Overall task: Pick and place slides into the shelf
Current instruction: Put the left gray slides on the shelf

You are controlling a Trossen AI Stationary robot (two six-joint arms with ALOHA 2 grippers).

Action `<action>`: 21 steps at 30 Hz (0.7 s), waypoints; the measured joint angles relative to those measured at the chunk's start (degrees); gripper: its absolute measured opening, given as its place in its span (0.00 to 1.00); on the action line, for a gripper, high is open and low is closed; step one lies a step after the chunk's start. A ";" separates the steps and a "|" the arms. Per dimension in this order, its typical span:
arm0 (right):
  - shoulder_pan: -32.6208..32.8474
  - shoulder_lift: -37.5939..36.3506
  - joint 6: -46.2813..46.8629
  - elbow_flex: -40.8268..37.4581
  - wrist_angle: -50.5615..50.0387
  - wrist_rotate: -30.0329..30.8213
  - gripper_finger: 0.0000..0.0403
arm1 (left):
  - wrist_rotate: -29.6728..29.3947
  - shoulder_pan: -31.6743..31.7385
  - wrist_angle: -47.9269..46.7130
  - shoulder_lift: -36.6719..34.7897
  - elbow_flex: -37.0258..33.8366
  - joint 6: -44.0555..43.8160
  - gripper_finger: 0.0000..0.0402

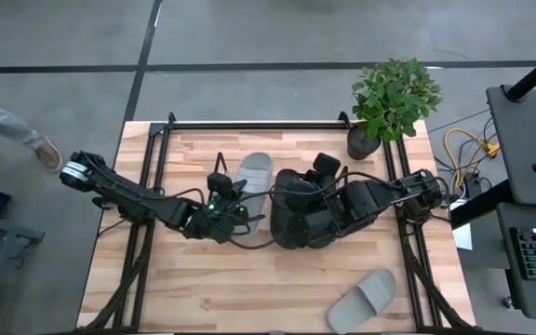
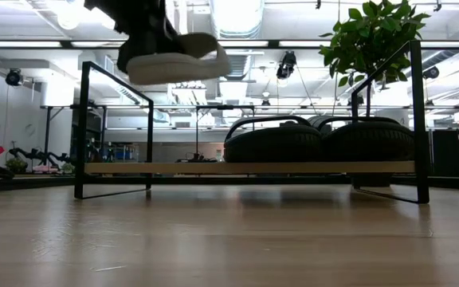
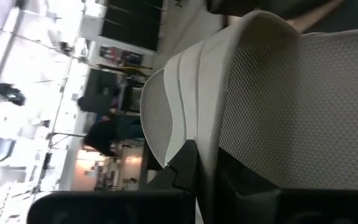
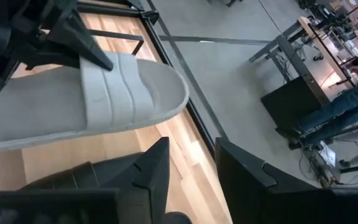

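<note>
Left gripper [image 1: 223,197] up in the air above the shelf board, jaws clamped tight on the edge of a light grey slip-on slide with a ribbed broad strap [image 1: 252,174], raised well clear of the low shelf of light wood board and thin black wire end frames [image 2: 94,168]. From table level, grey slide [image 2: 178,64] hanging high over the empty end of the board, sole down, roughly level. Close up from the left wrist, edge of the ribbed grey strap [image 3: 291,106] pinched between the dark fingers [image 3: 182,165].

Matte black pair of slides [image 2: 321,139] already seated side by side on the shelf board, at the end nearest the green potted plant in a dark pot [image 1: 391,102]. Right gripper [image 1: 298,207] high over the black slides [image 1: 296,209], fingers [image 4: 154,165] parted with a gap between them; whether anything is gripped, cannot tell. Second light grey slide [image 1: 365,299] lying alone on the wooden tabletop [image 1: 203,288], well apart from the shelf, near the front edge.
</note>
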 joint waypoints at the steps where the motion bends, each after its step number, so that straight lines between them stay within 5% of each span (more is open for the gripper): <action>1: 0.00 0.00 0.00 -0.32 0.00 0.02 0.29 | 1.22 0.15 -2.08 0.22 0.16 -1.98 0.00; 5: -0.02 0.00 0.01 -1.22 -0.09 0.00 0.28 | 7.08 0.95 -11.41 1.06 1.80 -13.11 0.00; 11: -0.02 0.00 0.30 -1.97 0.02 0.08 0.28 | 6.75 1.69 -21.22 3.01 5.29 -23.70 0.00; 21: -0.02 0.00 0.68 -2.06 0.10 0.74 0.27 | 7.09 2.70 -28.85 8.36 4.49 -27.88 0.00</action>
